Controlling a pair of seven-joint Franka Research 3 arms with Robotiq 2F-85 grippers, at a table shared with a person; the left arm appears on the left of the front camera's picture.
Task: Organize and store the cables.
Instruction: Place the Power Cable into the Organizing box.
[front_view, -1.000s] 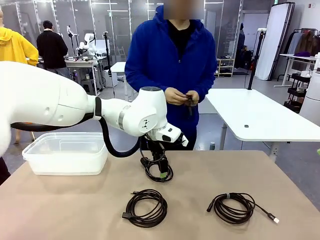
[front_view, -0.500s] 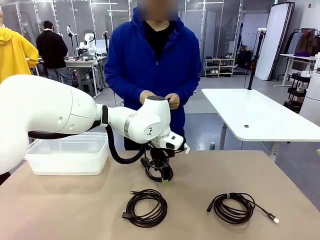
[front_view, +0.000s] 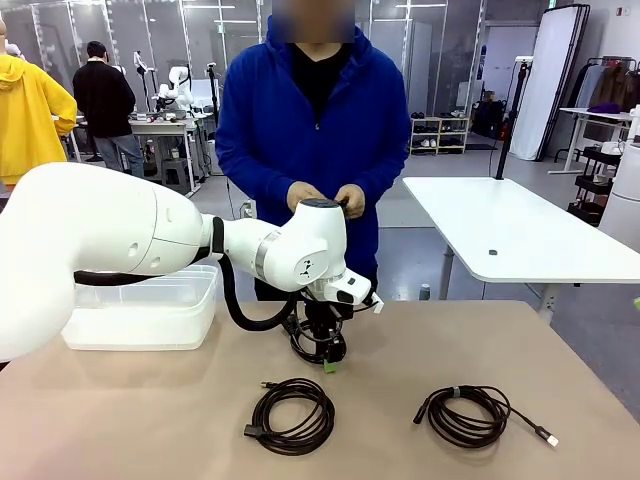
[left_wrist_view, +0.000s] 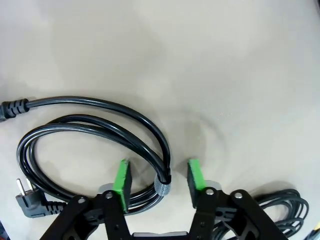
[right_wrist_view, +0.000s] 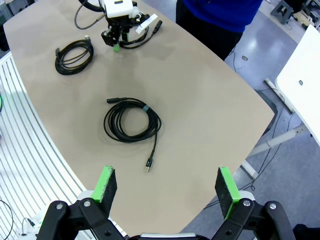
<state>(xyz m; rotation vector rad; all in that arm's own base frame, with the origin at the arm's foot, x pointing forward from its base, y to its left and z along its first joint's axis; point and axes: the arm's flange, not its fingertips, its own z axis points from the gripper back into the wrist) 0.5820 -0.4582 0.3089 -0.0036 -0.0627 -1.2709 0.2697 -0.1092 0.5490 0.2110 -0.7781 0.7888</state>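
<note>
Tan table (front_view: 450, 340), rounded corners, across the lower half of the front view. Clear plastic bin (front_view: 140, 325), rectangular, lidless, on the table at centre left. Person in blue hooded top (front_view: 300, 120), standing behind the table's far edge, upper centre. White table (front_view: 520, 235), centre right, with a small dark item (front_view: 492, 252) on it. Grey floor (front_view: 405, 250) between the two tables. Person in yellow jacket (front_view: 25, 110), upper left edge; person in black (front_view: 105, 100) just beside. Tall white panel (front_view: 555, 75), upper right. Low shelf unit (front_view: 438, 132), in the background right of centre.
</note>
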